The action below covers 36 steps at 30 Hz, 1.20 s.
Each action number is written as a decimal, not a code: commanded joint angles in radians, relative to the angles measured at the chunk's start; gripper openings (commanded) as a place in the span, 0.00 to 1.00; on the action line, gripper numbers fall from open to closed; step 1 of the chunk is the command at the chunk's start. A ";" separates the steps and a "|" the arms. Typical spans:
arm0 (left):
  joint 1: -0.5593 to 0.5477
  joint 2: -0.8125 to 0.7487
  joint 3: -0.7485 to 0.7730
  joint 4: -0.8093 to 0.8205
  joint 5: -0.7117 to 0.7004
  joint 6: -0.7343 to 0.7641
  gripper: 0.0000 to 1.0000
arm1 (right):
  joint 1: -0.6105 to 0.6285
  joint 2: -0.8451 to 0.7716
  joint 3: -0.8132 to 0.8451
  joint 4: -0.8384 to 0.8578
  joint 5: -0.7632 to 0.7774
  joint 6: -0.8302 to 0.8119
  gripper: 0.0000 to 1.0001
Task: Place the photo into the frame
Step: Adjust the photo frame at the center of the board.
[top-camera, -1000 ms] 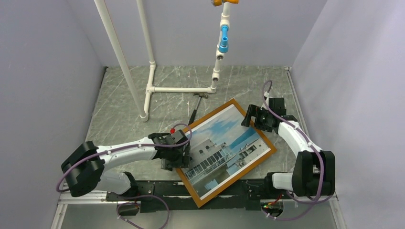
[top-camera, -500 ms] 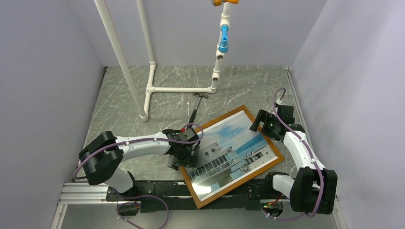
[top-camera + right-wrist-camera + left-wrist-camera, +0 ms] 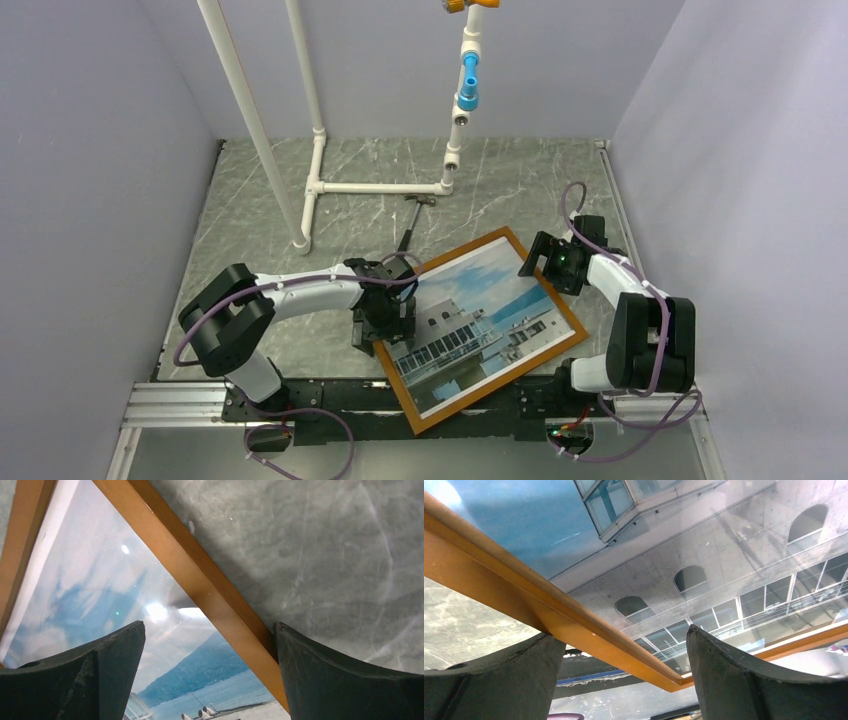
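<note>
Thin-railed orange-brown wooden picture frame (image 3: pixel 480 391) lies flat and skewed on grey marbled tabletop (image 3: pixel 350 200), toward table's 5 o'clock. Glossy print of white building against blue sky and sea (image 3: pixel 475 325) sits face up inside rails. Left gripper (image 3: pixel 385 322) at frame's 9 o'clock edge: jaws spread wide, one finger either side of rail, gripping nothing. Right gripper (image 3: pixel 542 258) near frame's 1 o'clock corner: jaws equally wide, straddling rail, nothing held.

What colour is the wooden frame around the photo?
Orange-brown, plain wood without pattern. The left wrist view shows the frame best, close up.
</note>
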 commanded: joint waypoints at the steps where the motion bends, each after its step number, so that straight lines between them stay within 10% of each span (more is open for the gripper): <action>1: 0.072 0.017 0.021 0.307 -0.004 0.034 0.91 | 0.034 0.036 0.031 -0.008 -0.278 0.083 1.00; 36: 0.299 0.386 0.564 0.047 -0.119 0.421 0.89 | 0.334 -0.177 -0.211 0.004 -0.316 0.245 1.00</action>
